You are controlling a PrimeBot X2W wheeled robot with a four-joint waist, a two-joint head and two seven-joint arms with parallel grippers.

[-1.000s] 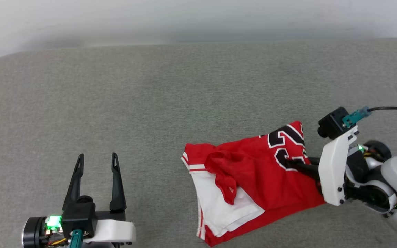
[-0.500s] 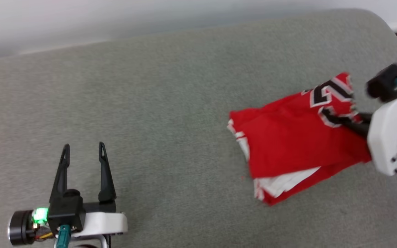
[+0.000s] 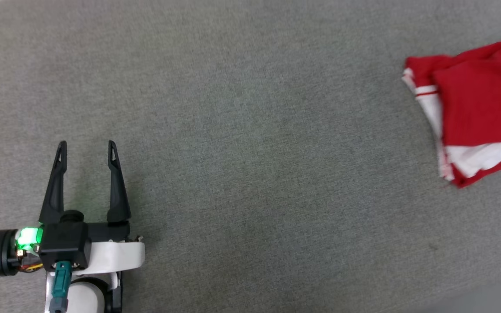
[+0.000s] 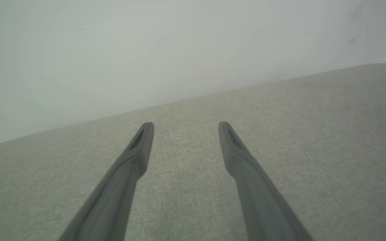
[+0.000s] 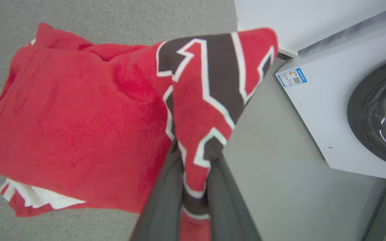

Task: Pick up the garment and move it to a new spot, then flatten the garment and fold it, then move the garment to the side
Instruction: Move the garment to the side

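Red garment [image 5: 72, 110] pinched by right tool [image 5: 196, 157]; left tool [image 3: 87, 144] gapes empty.

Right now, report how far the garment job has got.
Done: the garment looks folded in layers. In hand: the right gripper is shut on its numbered edge; the left gripper hangs open, empty. Left: set it down at the side and release.

Grey fabric surface [image 3: 250, 130], pale wall [image 4: 146, 50], white washing machine [image 5: 317, 117], dark round door [image 5: 380, 113], small label [image 5: 292, 77]
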